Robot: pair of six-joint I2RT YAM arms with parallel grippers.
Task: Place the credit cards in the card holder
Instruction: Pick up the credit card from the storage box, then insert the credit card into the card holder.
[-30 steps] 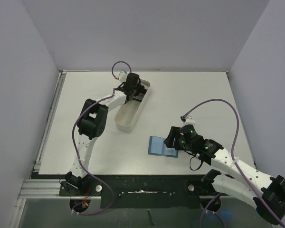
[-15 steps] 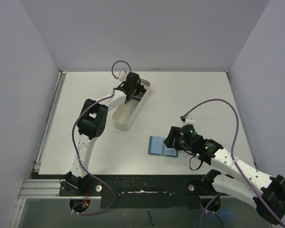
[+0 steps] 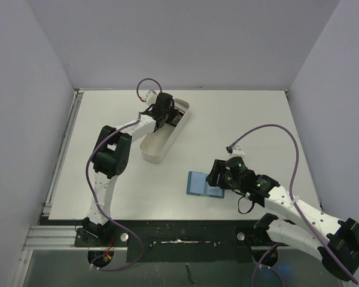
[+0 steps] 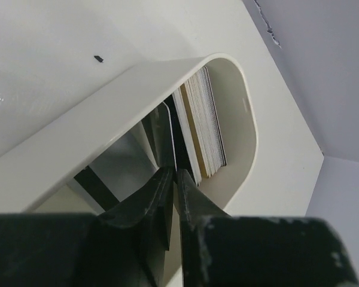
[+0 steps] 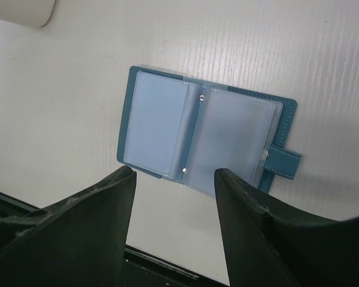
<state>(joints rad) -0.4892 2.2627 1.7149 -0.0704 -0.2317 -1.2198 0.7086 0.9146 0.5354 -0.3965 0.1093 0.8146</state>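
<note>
The card holder (image 5: 200, 134) lies open and flat on the table, teal outside, light blue clear pockets inside, snap tab (image 5: 285, 162) at its right. It also shows in the top view (image 3: 197, 183). My right gripper (image 5: 173, 174) is open and empty, hovering over the holder's near edge; in the top view it (image 3: 217, 178) is at the holder's right side. My left gripper (image 4: 175, 174) reaches into the far end of the white tray (image 4: 107, 113) and is shut on a dark credit card (image 4: 166, 134) standing on edge. A stack of credit cards (image 4: 206, 125) stands just beyond.
The long white tray (image 3: 157, 146) lies diagonally at the table's back left, with my left gripper (image 3: 163, 112) in its far end. Grey walls enclose the table on three sides. A purple cable loops over the right arm (image 3: 287, 203).
My left gripper has shifted slightly to the left inside the tray, and the tray's near end has slid a little with it. The right arm and card holder have not moved.
</note>
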